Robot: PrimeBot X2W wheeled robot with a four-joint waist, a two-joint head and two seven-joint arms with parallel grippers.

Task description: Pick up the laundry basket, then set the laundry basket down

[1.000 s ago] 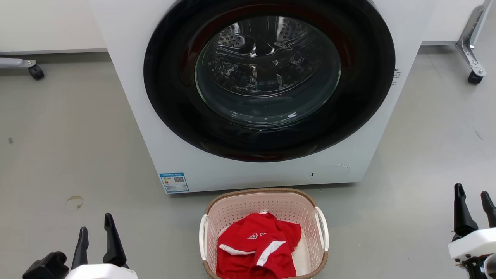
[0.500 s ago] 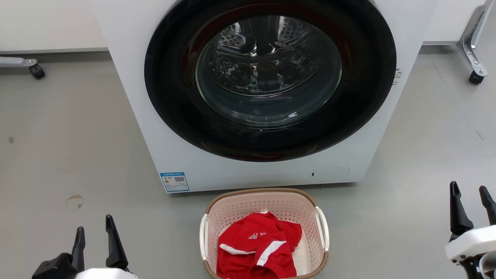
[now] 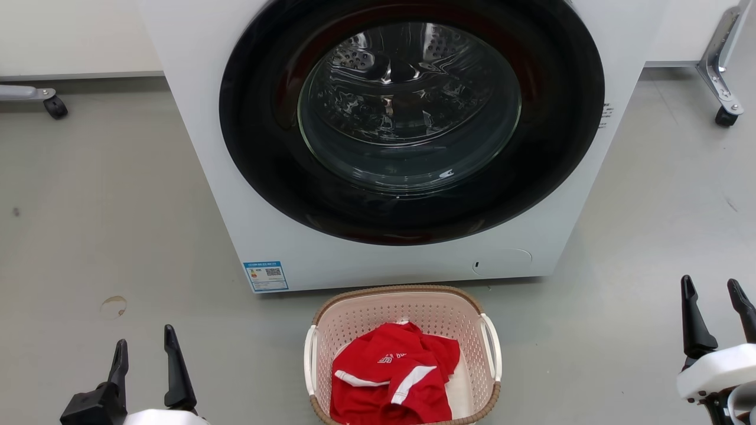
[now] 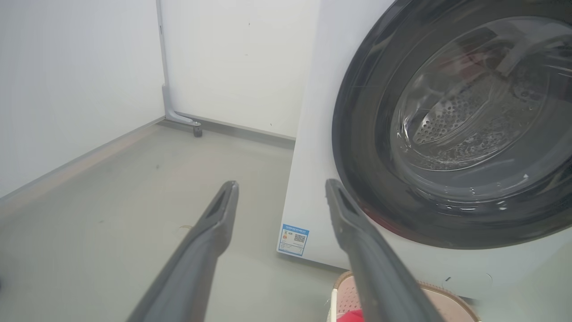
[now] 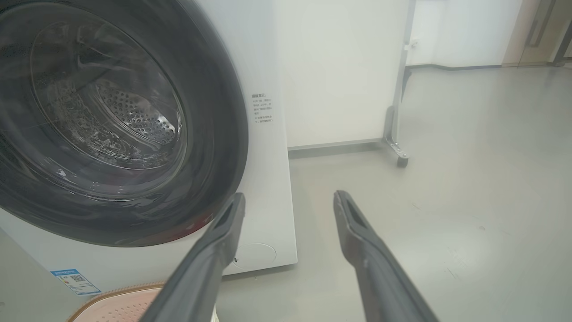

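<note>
On the near floor (image 3: 118, 206), just before the washer (image 3: 201, 147): laundry basket (image 3: 378, 319), red shirt (image 3: 390, 378) inside. Spread and empty, well apart from it: left gripper (image 3: 146, 336) and right gripper (image 3: 709, 280). Could tip if lifted by one handle (image 3: 492, 348).

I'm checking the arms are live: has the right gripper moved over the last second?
Yes. The right gripper has shifted slightly left, toward the basket, while the washer stays put in the head view.

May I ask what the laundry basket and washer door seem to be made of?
The laundry basket: likely matte moulded plastic, given its regular perforations; brown woven-look rim. The washer door: seemingly glossy glass, given reflections and the drum visible through it.
</note>
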